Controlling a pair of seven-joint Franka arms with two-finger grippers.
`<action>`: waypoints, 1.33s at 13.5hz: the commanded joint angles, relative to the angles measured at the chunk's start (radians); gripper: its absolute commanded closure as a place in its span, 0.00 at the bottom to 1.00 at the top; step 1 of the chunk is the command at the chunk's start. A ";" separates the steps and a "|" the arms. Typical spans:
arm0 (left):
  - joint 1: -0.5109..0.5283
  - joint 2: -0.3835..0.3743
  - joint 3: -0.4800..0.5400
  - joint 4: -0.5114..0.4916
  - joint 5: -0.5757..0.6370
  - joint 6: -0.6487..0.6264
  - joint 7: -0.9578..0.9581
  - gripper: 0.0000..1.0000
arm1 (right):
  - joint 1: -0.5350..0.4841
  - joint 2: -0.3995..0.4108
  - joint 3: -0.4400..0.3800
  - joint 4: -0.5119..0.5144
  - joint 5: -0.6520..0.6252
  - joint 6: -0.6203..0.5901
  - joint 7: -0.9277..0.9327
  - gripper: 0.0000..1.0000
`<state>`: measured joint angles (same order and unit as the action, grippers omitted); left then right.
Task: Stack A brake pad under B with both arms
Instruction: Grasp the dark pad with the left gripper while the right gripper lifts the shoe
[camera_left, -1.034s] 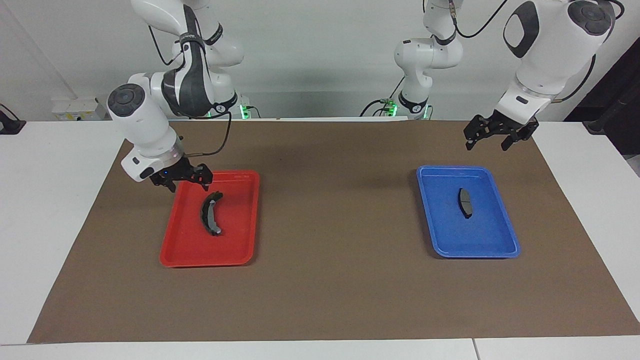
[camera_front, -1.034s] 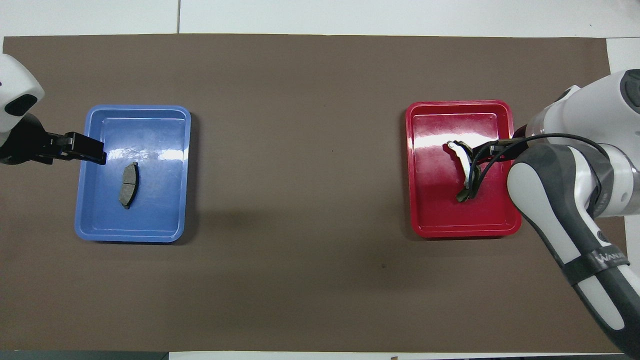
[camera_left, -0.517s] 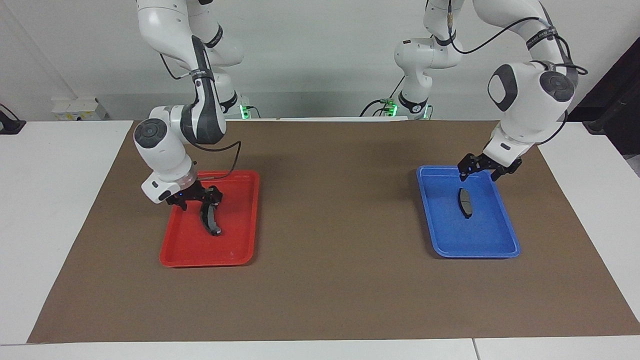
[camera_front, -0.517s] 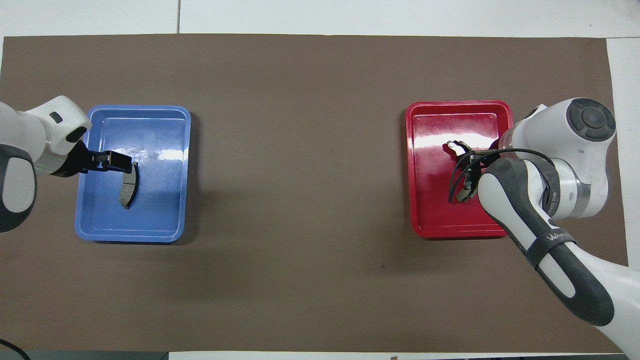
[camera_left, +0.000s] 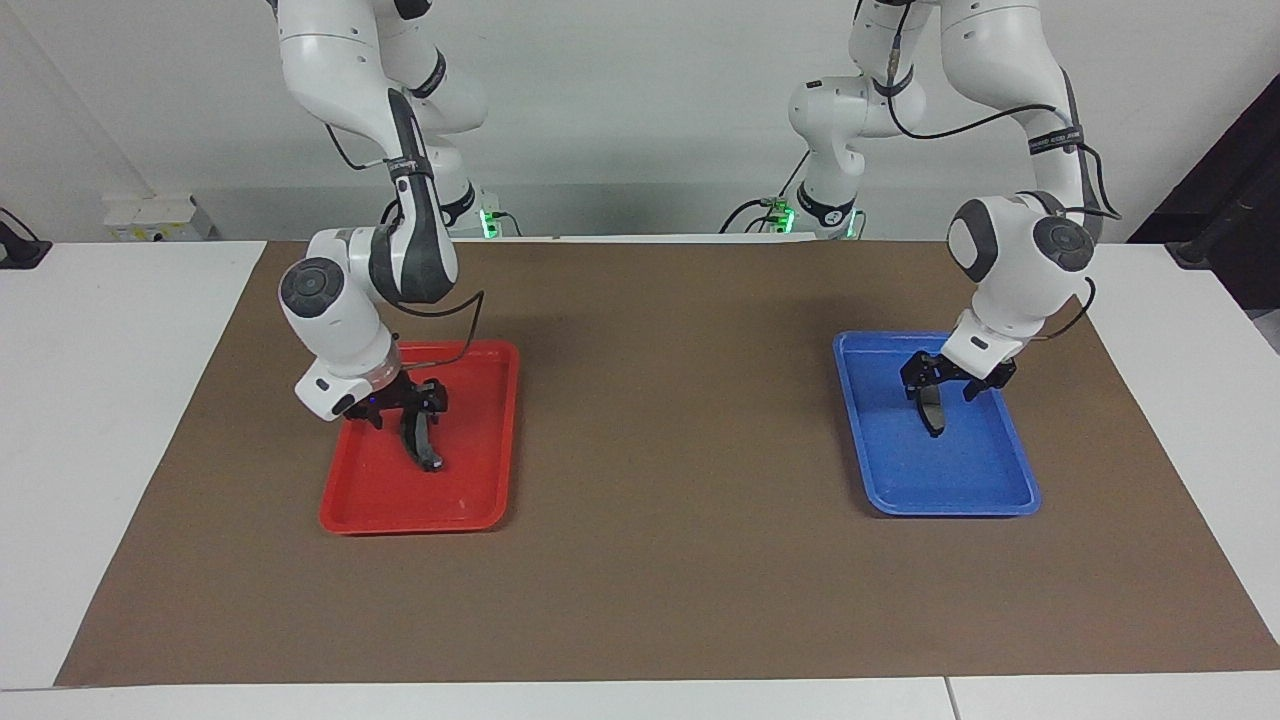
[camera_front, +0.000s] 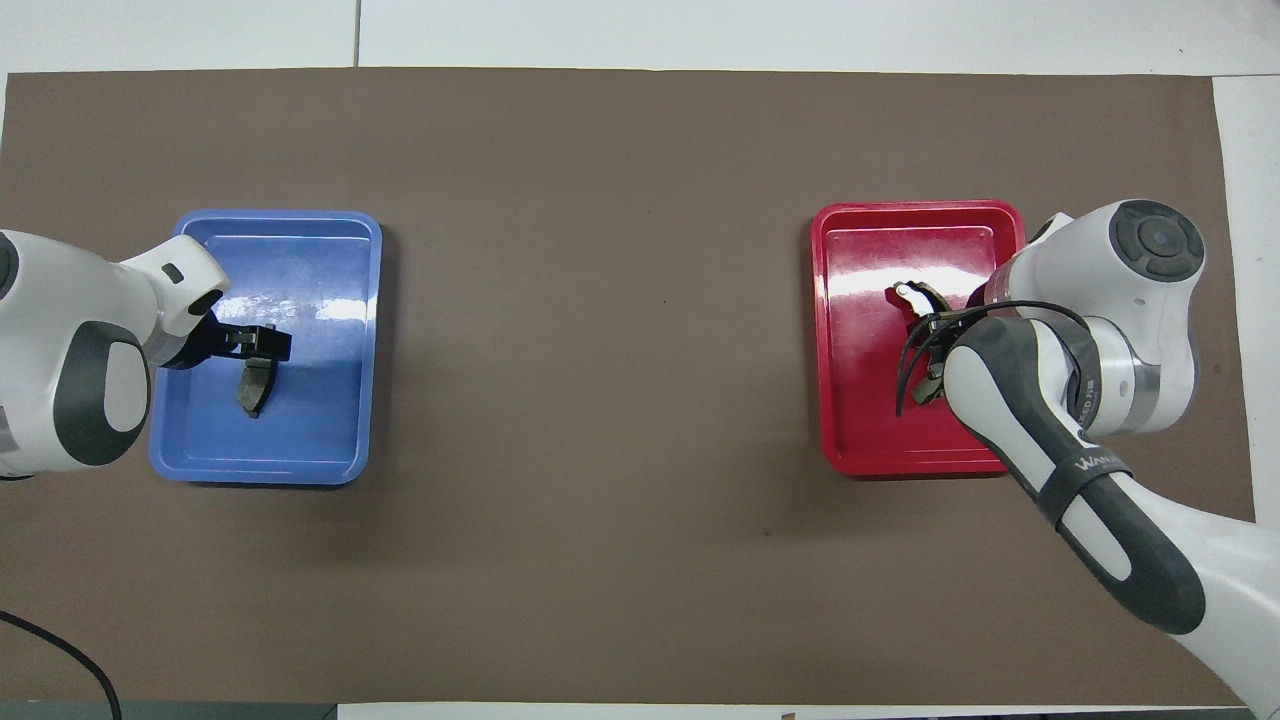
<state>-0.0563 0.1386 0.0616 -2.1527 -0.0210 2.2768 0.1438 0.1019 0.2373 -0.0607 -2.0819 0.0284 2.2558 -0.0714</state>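
Observation:
The short gray brake pad A (camera_left: 933, 414) lies in the blue tray (camera_left: 960, 475) toward the left arm's end of the table. My left gripper (camera_left: 940, 392) is low over the pad's nearer end, open, with a finger on each side. The long curved pad B (camera_left: 426, 450) lies in the red tray (camera_left: 480, 480) toward the right arm's end. My right gripper (camera_left: 405, 412) is low over that pad's middle, open around it. In the overhead view pad A (camera_front: 250, 392) shows below the left gripper (camera_front: 262, 343). Pad B (camera_front: 914, 297) is partly hidden by the right arm.
A brown mat (camera_left: 660, 420) covers the table between the two trays. The blue tray (camera_front: 320, 430) and the red tray (camera_front: 860, 410) stand far apart, at equal distance from the robots. White table shows around the mat.
Both arms have come down. Each gripper now sits low in its tray, straddling its pad. The pads have not moved.

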 joint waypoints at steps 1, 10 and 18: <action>0.010 0.016 0.007 -0.042 -0.008 0.053 0.025 0.02 | -0.002 0.008 0.002 -0.006 0.016 0.008 -0.036 0.20; 0.010 0.050 0.011 -0.067 -0.008 0.075 0.025 0.75 | -0.004 0.022 0.002 -0.006 0.018 0.008 -0.038 0.44; 0.001 0.047 0.020 0.118 -0.008 -0.116 0.057 0.99 | -0.005 0.022 0.001 0.023 0.016 -0.016 -0.034 1.00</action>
<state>-0.0496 0.1760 0.0783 -2.1508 -0.0216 2.2778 0.1853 0.1025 0.2602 -0.0607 -2.0802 0.0291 2.2545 -0.0800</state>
